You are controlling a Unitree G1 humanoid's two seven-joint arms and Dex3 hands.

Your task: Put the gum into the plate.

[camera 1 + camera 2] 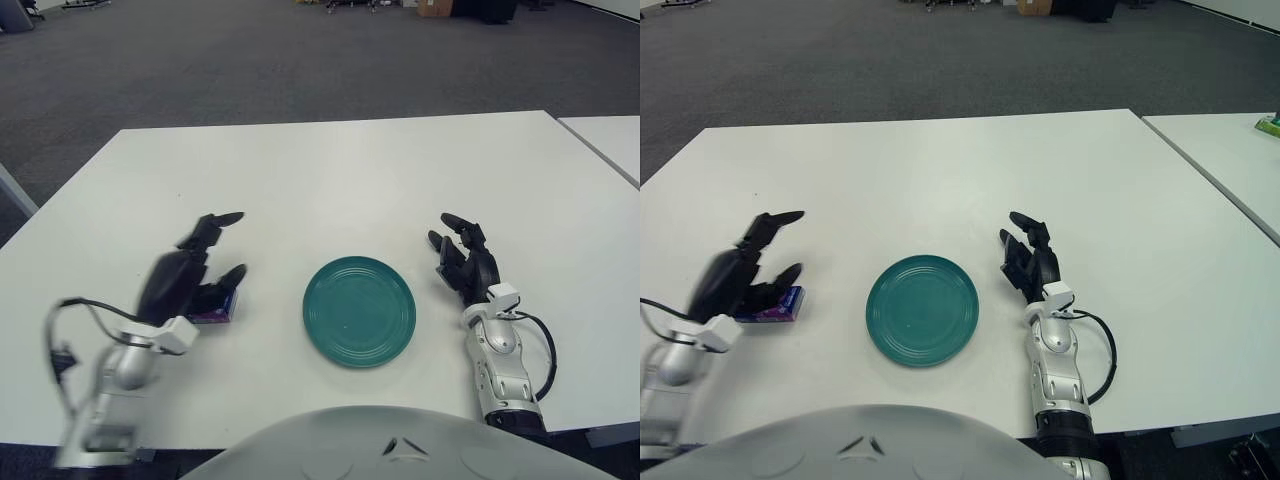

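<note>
The gum pack (217,309), a small blue and purple box, lies flat on the white table (330,180) left of the teal plate (359,310). My left hand (197,268) hovers over the pack with its fingers spread, covering most of it, so only its right end shows. In the right eye view the gum pack (780,306) peeks out below the left hand (755,262). My right hand (462,258) shows just right of the plate, fingers relaxed and holding nothing. The plate has nothing in it.
A second white table (608,140) stands close at the right, with a small green object (1268,125) on it. Grey carpet lies beyond the far table edge. My torso cover (390,445) fills the bottom of the view.
</note>
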